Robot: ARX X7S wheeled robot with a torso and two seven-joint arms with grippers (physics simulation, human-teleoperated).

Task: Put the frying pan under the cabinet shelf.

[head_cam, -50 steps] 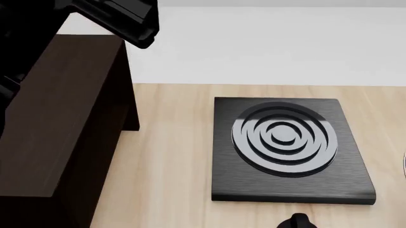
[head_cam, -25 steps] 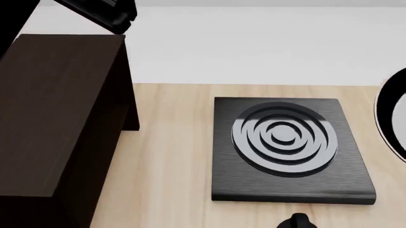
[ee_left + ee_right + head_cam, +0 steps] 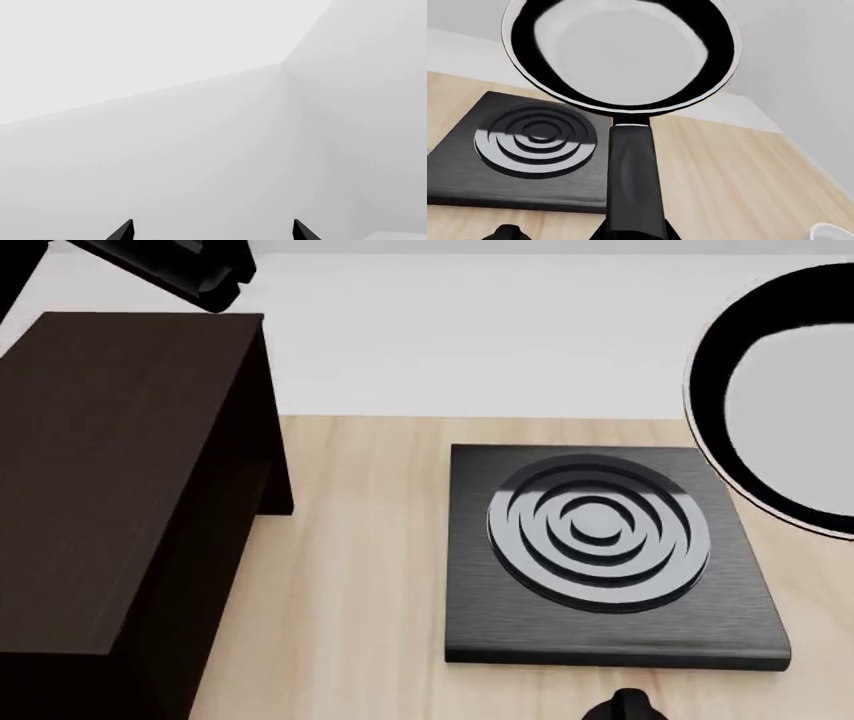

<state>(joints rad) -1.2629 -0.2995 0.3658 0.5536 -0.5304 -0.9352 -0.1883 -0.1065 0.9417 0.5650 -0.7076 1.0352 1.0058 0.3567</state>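
Wooden counter; frying pan cut off, right jaws unseen.

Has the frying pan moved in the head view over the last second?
Yes. The frying pan has entered from the right edge, moving left toward the fixed stove plate, held up by its handle.
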